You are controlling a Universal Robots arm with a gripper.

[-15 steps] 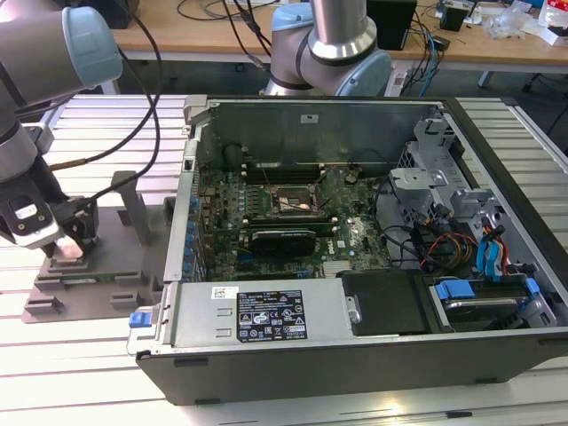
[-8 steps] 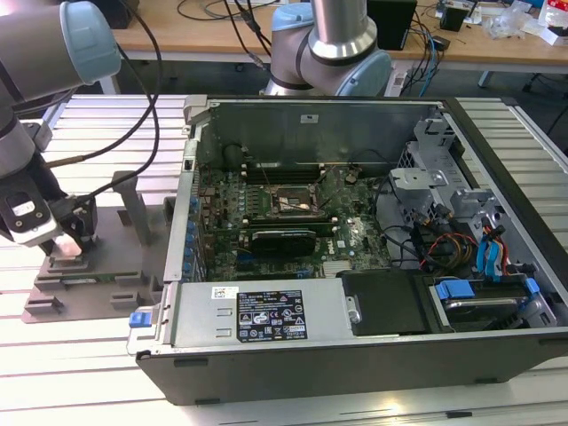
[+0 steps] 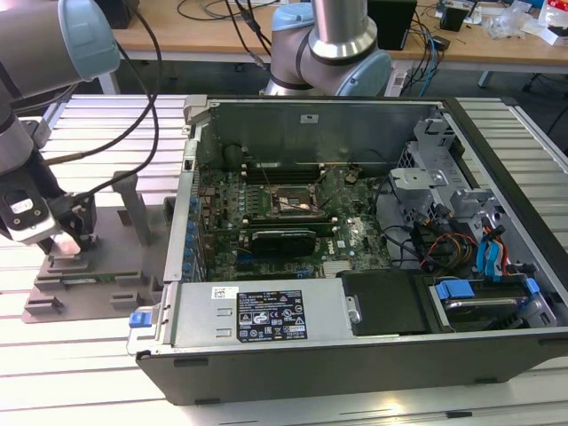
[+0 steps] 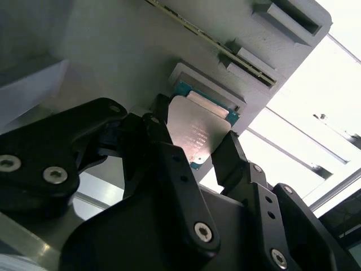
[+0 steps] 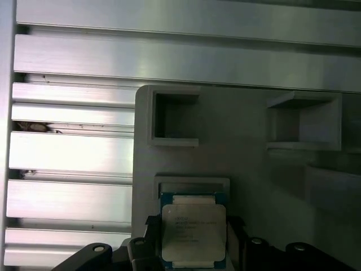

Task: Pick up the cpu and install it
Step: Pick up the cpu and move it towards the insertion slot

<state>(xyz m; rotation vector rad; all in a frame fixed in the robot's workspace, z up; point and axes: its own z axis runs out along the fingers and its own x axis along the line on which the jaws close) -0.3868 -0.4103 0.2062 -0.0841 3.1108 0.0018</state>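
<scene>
A slotted aluminium table (image 3: 98, 120) spans the exterior view, with a wooden desk (image 3: 204, 35) strewn with cables across the top of the frame behind it. An open computer case (image 3: 355, 355) takes up the centre and the exterior view's right. It lies on its side, so the green motherboard (image 3: 355, 235) faces up. On that board, just left of the frame's centre, sits the black-framed socket (image 3: 293, 202).

The robot arm (image 3: 44, 44) comes in at the upper left of the exterior view and bends down along that edge. Its base (image 3: 333, 44) stands at the top centre, behind the case. On the table at the exterior view's lower left, beside the case, lies a grey plastic tray (image 3: 98, 275) with raised blocks and pockets.

The gripper (image 3: 69, 238) is down over the tray's far left part, well apart from the socket.

In both wrist views the cpu (image 4: 198, 132) (image 5: 193, 234) lies between the black fingers (image 4: 163, 141), its silvery top up and a thin blue-green edge showing around it. It sits at a low walled nest of the tray (image 4: 124, 51) (image 5: 242, 169). The two fingers stand against opposite edges of the chip and seem to touch it on both sides, so the gripper (image 4: 194, 144) (image 5: 193, 240) appears to be pinching the cpu. Whether the chip has left the nest cannot be told.
</scene>
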